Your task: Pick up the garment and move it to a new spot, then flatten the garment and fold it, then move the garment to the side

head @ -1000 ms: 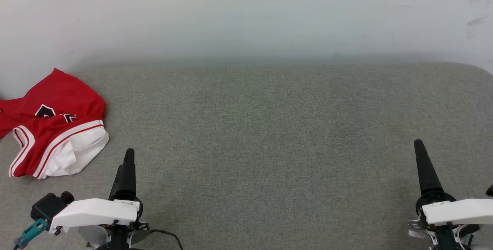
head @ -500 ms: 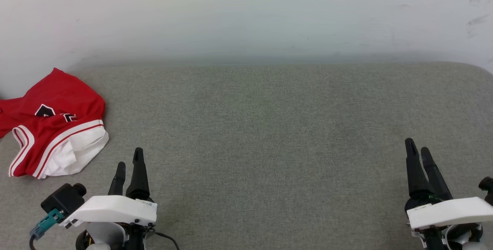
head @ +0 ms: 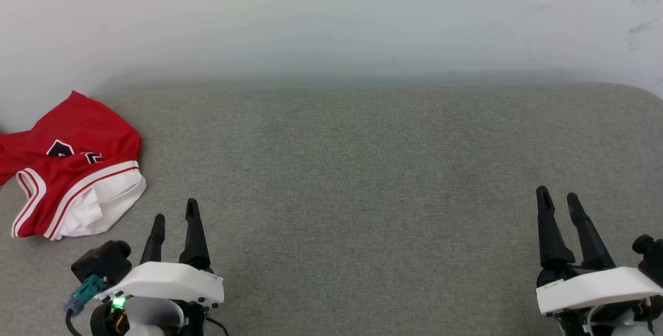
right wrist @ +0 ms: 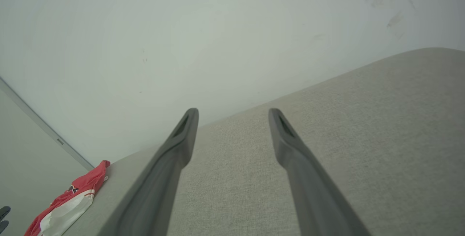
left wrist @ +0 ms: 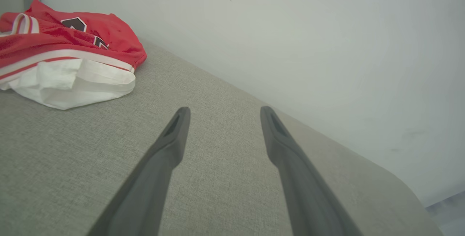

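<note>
Grey woven fabric covers the pad (head: 362,170) that spreads across the head view, with a pale wall (head: 331,15) rising behind its far edge. The shirt (head: 77,170) lies crumpled at the pad's far left corner, close to the wall. It is red, with a white sleeve and striped trim turned toward the pad's near edge and a scrap of black print on top. The left gripper (head: 175,209) sits at the near left of the pad, just short of the shirt and not touching it. Its two dark fingers are spread apart with nothing between them, and a small green light (head: 118,302) glows on its wrist. The right gripper (head: 557,193) is at the pad's near right, well apart from the shirt, its fingers likewise parted and empty.

In the left wrist view, the left gripper (left wrist: 224,109) has its fingers wide apart above the pad (left wrist: 72,148). The shirt (left wrist: 72,43) rests on the pad beyond the fingertips and off to one side, its white sleeve nearest, against the wall (left wrist: 290,28).

In the right wrist view, the right gripper (right wrist: 233,111) shows its fingers splayed over bare pad (right wrist: 381,119). The shirt (right wrist: 72,199) is small at the pad's far end, by the wall (right wrist: 181,28).
</note>
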Controlling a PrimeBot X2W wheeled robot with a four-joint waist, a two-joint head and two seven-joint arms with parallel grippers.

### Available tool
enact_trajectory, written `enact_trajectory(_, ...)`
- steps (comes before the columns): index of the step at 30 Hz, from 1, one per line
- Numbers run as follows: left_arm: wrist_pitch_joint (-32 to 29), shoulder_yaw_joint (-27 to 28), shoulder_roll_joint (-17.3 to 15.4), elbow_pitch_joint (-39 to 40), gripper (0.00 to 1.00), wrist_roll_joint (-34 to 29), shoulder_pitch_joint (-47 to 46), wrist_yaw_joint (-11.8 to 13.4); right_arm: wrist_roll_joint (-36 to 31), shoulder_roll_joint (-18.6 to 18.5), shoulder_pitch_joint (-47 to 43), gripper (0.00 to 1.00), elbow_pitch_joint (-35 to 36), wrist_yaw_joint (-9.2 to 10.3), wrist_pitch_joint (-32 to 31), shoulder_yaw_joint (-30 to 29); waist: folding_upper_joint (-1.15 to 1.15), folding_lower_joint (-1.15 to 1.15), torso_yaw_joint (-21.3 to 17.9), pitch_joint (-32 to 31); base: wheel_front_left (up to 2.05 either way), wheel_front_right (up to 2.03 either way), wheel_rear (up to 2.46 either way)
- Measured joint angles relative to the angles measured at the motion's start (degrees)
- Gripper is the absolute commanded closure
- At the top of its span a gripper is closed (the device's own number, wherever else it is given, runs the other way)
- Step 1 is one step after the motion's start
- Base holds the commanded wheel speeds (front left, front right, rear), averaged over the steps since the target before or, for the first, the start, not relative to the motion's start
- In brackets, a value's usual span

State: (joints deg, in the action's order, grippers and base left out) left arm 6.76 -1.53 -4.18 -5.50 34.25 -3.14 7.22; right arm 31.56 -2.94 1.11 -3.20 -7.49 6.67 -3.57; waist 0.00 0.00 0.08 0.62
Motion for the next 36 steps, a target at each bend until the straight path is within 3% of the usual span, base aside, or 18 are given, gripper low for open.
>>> enact_trajectory(18, 2.6, -3.6, -1.8, 1.7, 0.00, -10.5, 0.0, 3.4, -12.1, 0.0, -1.0, 0.00, 2.6, 0.00, 2.7, 0.1, 0.00, 0.00, 0.2, 0.1, 0.00, 0.00, 0.00)
enact_trajectory(36, 5.0, -4.8, -2.1, 2.6, 0.00, -18.8, 0.8, 4.4, -21.1, 0.0, -2.0, 0.00, 3.7, -0.01, 5.1, 0.1, 0.00, 0.00, 0.4, -0.1, 0.00, 0.00, 0.00)
